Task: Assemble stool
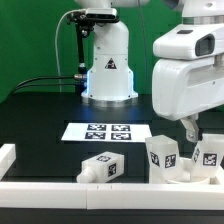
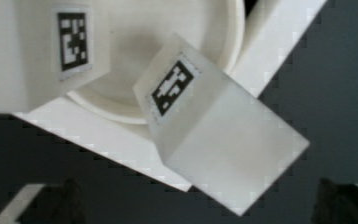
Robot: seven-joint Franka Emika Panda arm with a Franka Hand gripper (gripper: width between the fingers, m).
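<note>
The wrist view shows the stool's round white seat (image 2: 149,35), a leg with a marker tag, and another chunky white leg (image 2: 229,130) standing at a slant on the seat, also tagged. My gripper (image 2: 197,208) hovers above that leg, open, its dark fingertips (image 2: 48,205) standing wide on either side and holding nothing. In the exterior view the gripper (image 1: 190,128) hangs at the right, above and between two upright legs (image 1: 162,155) (image 1: 210,155). A third leg (image 1: 101,168) lies on its side further to the exterior view's left. The seat is partly hidden there.
The marker board (image 1: 107,131) lies flat mid-table in front of the robot's base (image 1: 108,70). A long white border rail (image 1: 100,188) runs along the front edge, with another piece at the left (image 1: 8,155). A rail strip (image 2: 87,130) shows beside the leg.
</note>
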